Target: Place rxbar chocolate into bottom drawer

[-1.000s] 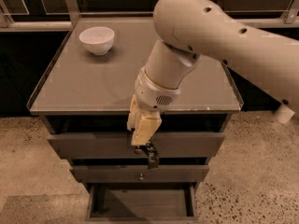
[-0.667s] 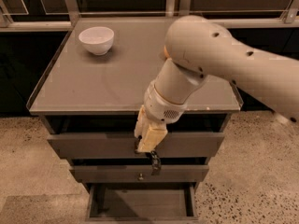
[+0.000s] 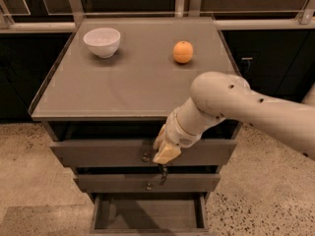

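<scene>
Arm folded down across the cabinet (image 3: 69, 151) front, bar in grip.
We note the arm (image 3: 256, 112) entering from the right, wrist pointing down; the gripper (image 3: 164, 162) is clamped on the rxbar chocolate (image 3: 162, 174), which dangles before the middle drawer (image 3: 108, 182), above the pulled-out bottom drawer (image 3: 147, 214).

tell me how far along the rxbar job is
Done: the bottom drawer is pulled open. In hand: the gripper hangs in front of the upper drawers, fingers closed on a small dark piece, apparently the rxbar chocolate. Left: lower it into the open drawer and let go.
</scene>
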`<state>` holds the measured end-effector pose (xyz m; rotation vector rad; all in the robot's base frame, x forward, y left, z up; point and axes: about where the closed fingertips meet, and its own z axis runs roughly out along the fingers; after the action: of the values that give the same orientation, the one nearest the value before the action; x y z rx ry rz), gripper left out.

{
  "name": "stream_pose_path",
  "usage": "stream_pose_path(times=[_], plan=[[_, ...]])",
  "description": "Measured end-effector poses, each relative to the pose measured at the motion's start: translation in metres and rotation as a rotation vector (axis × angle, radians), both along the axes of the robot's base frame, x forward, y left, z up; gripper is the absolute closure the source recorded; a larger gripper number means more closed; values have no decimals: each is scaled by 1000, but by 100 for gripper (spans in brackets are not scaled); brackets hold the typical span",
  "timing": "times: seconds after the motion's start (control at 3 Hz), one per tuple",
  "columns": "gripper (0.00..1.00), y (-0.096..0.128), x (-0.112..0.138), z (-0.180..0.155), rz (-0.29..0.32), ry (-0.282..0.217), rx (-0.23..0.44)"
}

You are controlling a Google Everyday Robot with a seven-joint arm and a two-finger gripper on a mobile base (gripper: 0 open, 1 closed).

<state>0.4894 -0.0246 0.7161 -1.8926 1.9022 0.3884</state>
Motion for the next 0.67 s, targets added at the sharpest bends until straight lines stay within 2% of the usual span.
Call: stream_pose_path(times=[0.33,0.67], plan=[[100,-2,-1,-4,-19,-9,7],[100,-8,6,-9,-82,-58,21]])
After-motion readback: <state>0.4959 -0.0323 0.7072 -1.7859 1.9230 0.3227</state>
